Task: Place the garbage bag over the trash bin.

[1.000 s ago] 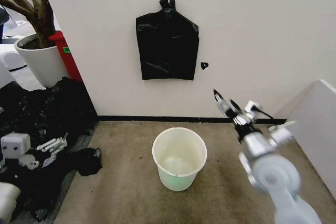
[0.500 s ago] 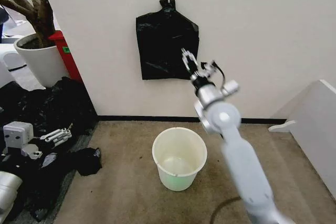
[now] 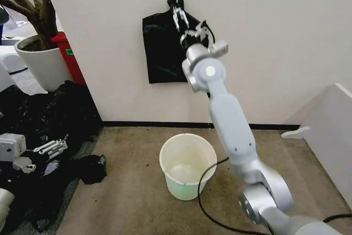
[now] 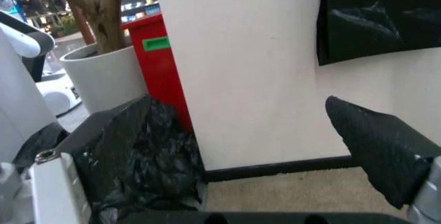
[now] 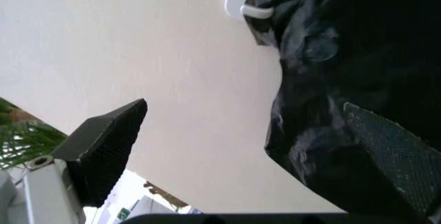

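Black checkered pads on the right gripper are spread wide apart, nothing between them, raised up by the knotted neck of the flat black bag hanging on the wall. Head view has the fingers right in front of that knot, but can't tell if they're touching it. The right wrist view adds what the head view can't: the white wall hook the knot hangs from, with one pad over the crinkly plastic and the other out over bare wall.

Down on the brown carpet, the white trash bin stands upright with nothing in it, directly below the hanging bag, a black cable curling beside it. Left gripper sits low over the big heap of black plastic sheeting, fingers parted too. Left wrist view shows that heap close up, plus a red bin and the white plant pot with its trunk against the wall.
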